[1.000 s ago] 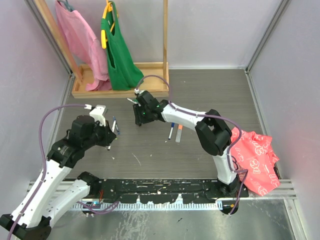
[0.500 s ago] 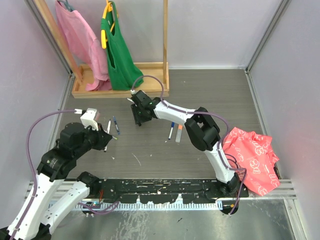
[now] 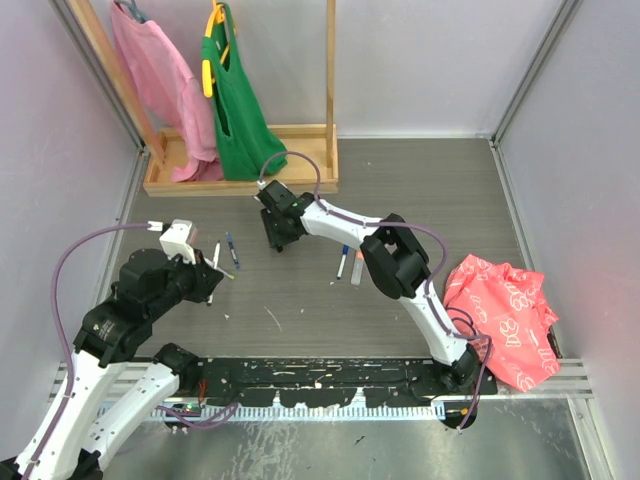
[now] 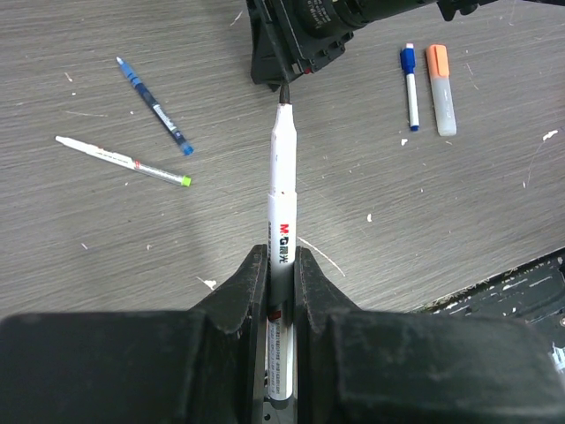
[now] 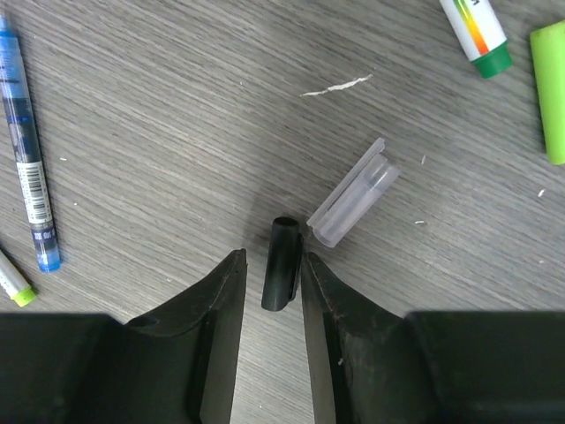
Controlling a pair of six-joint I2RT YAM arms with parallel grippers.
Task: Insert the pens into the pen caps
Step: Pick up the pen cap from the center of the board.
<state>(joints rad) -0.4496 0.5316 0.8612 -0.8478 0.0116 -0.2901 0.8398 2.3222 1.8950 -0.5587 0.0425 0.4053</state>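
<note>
Left claw: clenched on a white pen, black tip out, pointing far, tip well short of the right claw's housing.
Right claw: jaws only narrowly apart, straddling a black cap lying on the table. One finger is about on it and a gap shows on the other side, so it's not clamped.
Clear cap lies touching or just beside the black cap's far end.
Loose on the table: blue pen and green-tipped pen between the claws, blue-capped pen and orange marker right.
Pink and green garments hang on the far wooden rack, red bag near right. Can't tell the bag's contents.
</note>
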